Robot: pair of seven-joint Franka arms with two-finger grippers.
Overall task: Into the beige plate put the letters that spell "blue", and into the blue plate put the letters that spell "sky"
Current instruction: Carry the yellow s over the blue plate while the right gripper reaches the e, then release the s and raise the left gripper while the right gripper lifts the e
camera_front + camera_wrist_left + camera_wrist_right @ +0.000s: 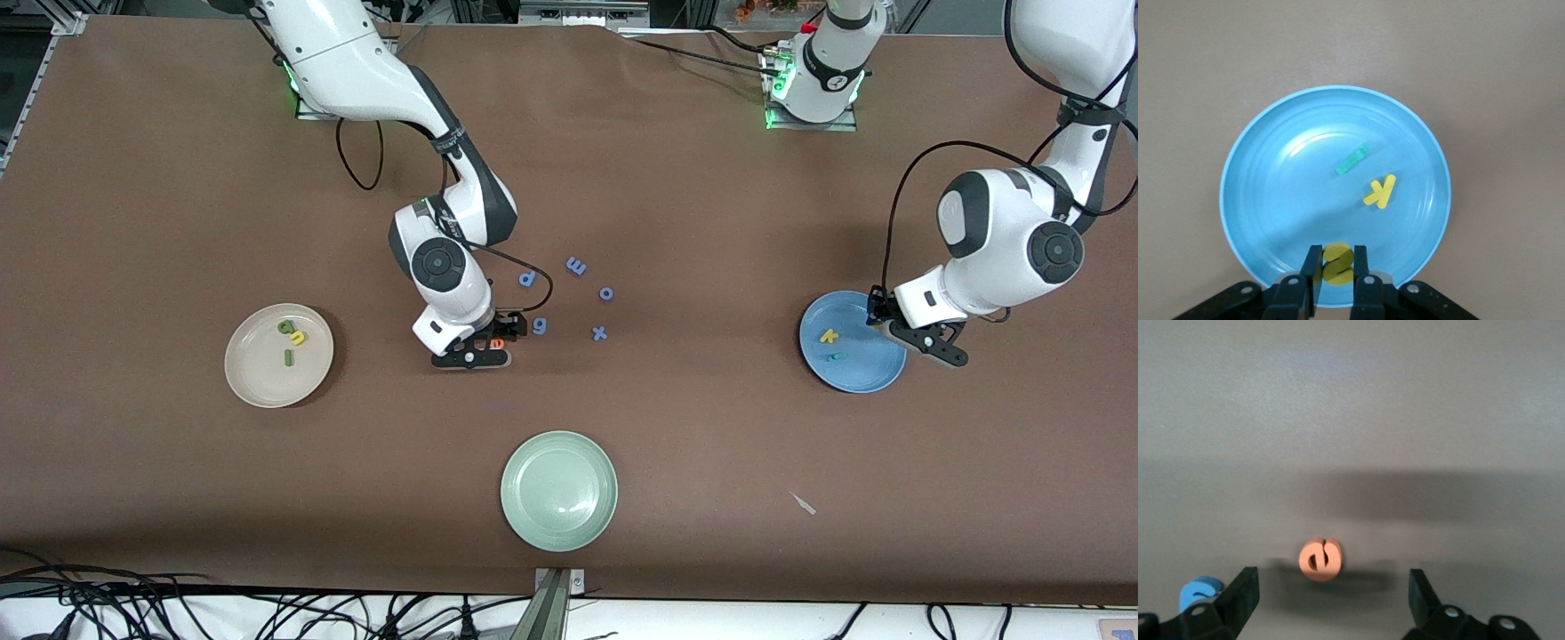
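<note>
Three of blue's letters, b [284,326], u [297,338] and l [288,357], lie in the beige plate [253,378]; we judge the orange e [498,343] left, on the desk between the right hand's [484,348] wide-open fingers; k [829,336] and y [835,357] lie in the blue plate [853,378]; the left hand [1336,275] pinches the yellow s [1337,263] over it; no writing legible.

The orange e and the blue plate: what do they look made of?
The orange e looks like soft matte foam: thick, rounded edges, no shine. The blue plate looks hard and glossy, with soft reflections and faint rings; glazed ceramic or plastic, I cannot tell which.
</note>
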